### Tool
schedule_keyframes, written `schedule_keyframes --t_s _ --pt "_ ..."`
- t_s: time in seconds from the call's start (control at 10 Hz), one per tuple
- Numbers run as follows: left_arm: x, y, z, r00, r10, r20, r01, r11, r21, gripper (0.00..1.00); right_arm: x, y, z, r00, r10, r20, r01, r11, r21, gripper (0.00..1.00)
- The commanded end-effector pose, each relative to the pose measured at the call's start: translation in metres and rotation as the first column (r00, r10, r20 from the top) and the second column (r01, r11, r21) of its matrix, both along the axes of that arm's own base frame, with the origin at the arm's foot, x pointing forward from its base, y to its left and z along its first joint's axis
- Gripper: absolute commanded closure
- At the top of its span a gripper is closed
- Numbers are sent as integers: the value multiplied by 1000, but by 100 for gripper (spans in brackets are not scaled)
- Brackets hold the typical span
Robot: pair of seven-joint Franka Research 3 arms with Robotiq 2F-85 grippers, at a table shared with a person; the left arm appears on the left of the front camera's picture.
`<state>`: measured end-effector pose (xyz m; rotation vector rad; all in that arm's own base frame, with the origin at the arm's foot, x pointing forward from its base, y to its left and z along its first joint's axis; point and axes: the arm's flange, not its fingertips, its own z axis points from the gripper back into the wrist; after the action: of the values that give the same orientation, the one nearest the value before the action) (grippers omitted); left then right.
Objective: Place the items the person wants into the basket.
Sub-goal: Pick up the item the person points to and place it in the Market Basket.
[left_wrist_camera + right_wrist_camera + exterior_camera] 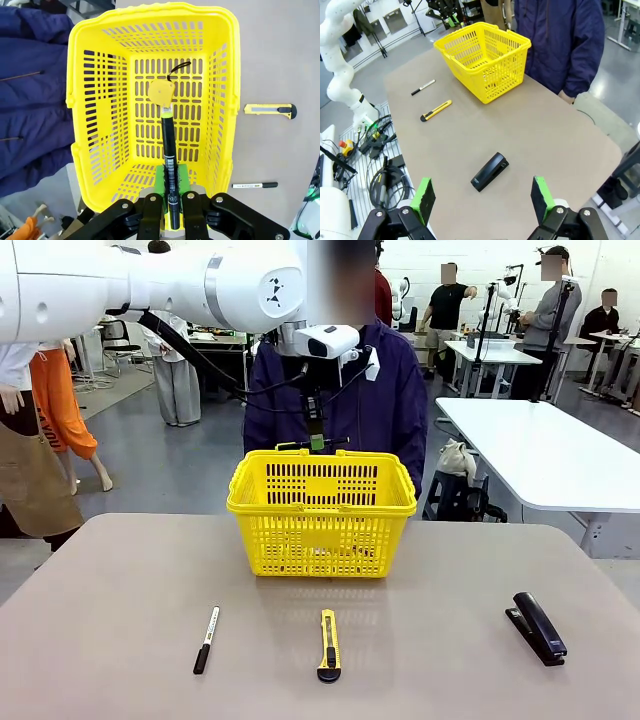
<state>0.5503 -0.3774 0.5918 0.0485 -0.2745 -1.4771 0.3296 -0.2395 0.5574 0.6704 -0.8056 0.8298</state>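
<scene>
The yellow basket stands at the far middle of the table, in front of the person in the dark jacket. My left gripper hangs over the basket's far rim, shut on a thin black pen that is held level above it. The pen's yellowish tip ends high above the yellow tape measure, which lies on the basket floor. A white marker with a black cap lies on the table at the near left. My right gripper stands open above the table's right part, with nothing in it.
A yellow-and-black utility knife lies near the front edge, in front of the basket. A black stapler lies at the near right, below the right gripper in its wrist view. Other tables and people stand farther back.
</scene>
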Motion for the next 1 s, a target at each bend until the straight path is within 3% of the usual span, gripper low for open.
schedule_keyframes --t_s 0.0,0.5,0.7,0.9 --pt "-3 -2 0 1000 -27 -5 27 1000 9 89 1 -1 0 999 6 32 -7 1000 23 0" --pt "-2 -2 -2 1000 -12 -4 12 1000 4 89 1 -1 0 999 6 32 -7 1000 23 0" --pt "13 -5 -32 996 -39 -76 39 999 3 89 1 -1 0 999 6 32 -7 1000 23 0" --pt "31 -7 -54 996 -47 -80 46 999 -22 89 1 -1 0 999 6 32 -7 1000 23 0"
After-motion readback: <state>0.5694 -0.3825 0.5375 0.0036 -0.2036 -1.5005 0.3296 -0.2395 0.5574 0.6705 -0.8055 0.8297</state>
